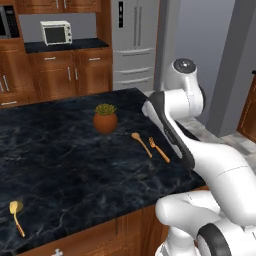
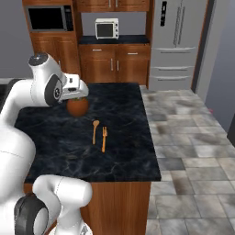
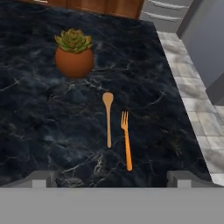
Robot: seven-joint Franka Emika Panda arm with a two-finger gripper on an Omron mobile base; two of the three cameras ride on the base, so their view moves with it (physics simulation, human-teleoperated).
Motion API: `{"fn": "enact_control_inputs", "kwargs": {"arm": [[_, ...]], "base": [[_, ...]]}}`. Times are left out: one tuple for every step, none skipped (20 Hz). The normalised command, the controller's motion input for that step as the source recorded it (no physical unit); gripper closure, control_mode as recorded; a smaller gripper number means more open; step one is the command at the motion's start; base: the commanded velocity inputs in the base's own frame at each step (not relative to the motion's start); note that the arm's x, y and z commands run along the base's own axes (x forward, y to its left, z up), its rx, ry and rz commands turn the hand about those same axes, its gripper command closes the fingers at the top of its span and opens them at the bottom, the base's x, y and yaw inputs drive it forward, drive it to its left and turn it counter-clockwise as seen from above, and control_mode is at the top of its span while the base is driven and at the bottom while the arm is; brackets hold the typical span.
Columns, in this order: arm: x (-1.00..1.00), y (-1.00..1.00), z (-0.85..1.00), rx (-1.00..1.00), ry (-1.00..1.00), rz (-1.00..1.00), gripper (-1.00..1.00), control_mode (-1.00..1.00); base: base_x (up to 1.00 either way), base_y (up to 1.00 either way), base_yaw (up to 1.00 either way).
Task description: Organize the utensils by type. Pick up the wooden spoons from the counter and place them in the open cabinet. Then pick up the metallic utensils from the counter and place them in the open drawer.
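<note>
On the black marble worktop (image 3: pixel 43 131), a slim wooden spoon (image 3: pixel 108 117) lies just beside an orange fork (image 3: pixel 127 140). A potted succulent (image 3: pixel 74 56) sits at 11 o'clock from them. The claw (image 3: pixel 111 178) hovers spread wide, holding nothing.

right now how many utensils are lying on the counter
3. A spoon and a fork lie side by side, apart, near the potted succulent. Another spoon-like utensil lies alone at the counter's near left corner. More may lie out of frame.
</note>
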Motion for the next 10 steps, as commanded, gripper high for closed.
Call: {"fn": "enact_control_inputs", "kwargs": {"arm": [[0.44,0.1,-0.46,0.0,0.07,0.0,-1.0,-1.0],[0.42,0.1,-0.41,0.0,0.05,0.0,-1.0,-1.0],[0.42,0.09,-0.38,0.0,0.05,0.0,-1.0,-1.0],[0.39,0.09,-0.36,0.0,0.05,0.0,-1.0,-1.0],[0.38,0.09,-0.36,0.0,0.05,0.0,-1.0,-1.0],[0.38,0.1,-0.35,0.0,0.05,0.0,-1.0,-1.0],[0.38,0.1,-0.36,0.0,0.06,0.0,-1.0,-1.0],[0.37,0.11,-0.36,0.0,0.06,0.0,-1.0,-1.0],[0.28,0.11,-0.34,0.0,0.07,0.0,-1.0,-1.0],[0.2,0.1,-0.32,0.0,0.06,0.0,-1.0,-1.0]], "base": [[0.0,0.0,0.0],[0.0,0.0,0.0],[0.0,0.0,0.0],[0.0,0.0,0.0],[0.0,0.0,0.0],[0.0,0.0,0.0],[0.0,0.0,0.0],[0.0,0.0,0.0],[0.0,0.0,0.0],[0.0,0.0,0.0]]}}
